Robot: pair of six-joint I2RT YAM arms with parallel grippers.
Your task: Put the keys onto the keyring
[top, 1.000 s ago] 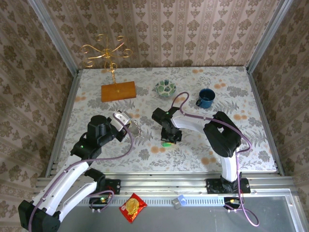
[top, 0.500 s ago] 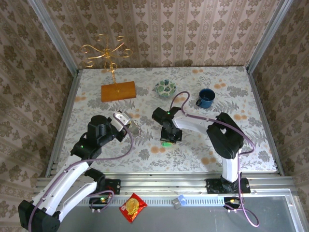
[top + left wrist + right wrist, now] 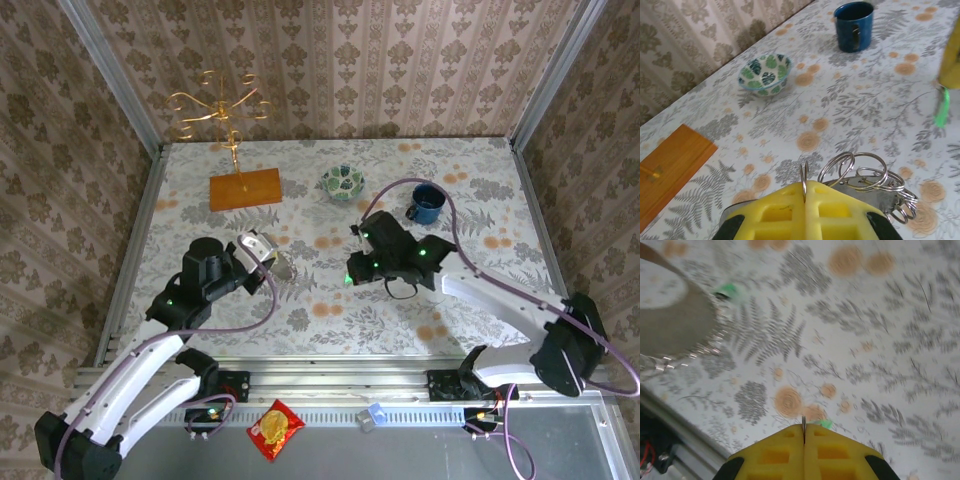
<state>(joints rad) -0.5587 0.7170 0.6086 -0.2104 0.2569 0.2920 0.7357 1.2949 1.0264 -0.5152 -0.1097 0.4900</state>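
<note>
My left gripper point(image 3: 805, 186) is shut on one thin silver ring of the keyring point(image 3: 856, 172), a bunch of linked metal rings held well above the table. From the top camera, the left gripper point(image 3: 270, 260) sits left of centre with the keyring point(image 3: 283, 266) at its tip. My right gripper point(image 3: 804, 430) is shut on the blade of a green-headed key point(image 3: 825, 424). That key point(image 3: 347, 279) hangs at the right gripper point(image 3: 353, 273), a short way right of the keyring, and shows at the edge of the left wrist view point(image 3: 941, 107). A second green blur point(image 3: 730, 290) lies beside the left gripper.
A blue mug point(image 3: 427, 203) and a patterned green bowl point(image 3: 343, 182) stand behind the right gripper. A gold wire stand point(image 3: 222, 108) on a wooden base point(image 3: 245, 188) is at the back left. A snack packet point(image 3: 275, 429) lies off the table in front.
The right arm has swung round to a new pose and lifted the green key off the table, well up and a little toward the back. The left gripper has hardly moved.
</note>
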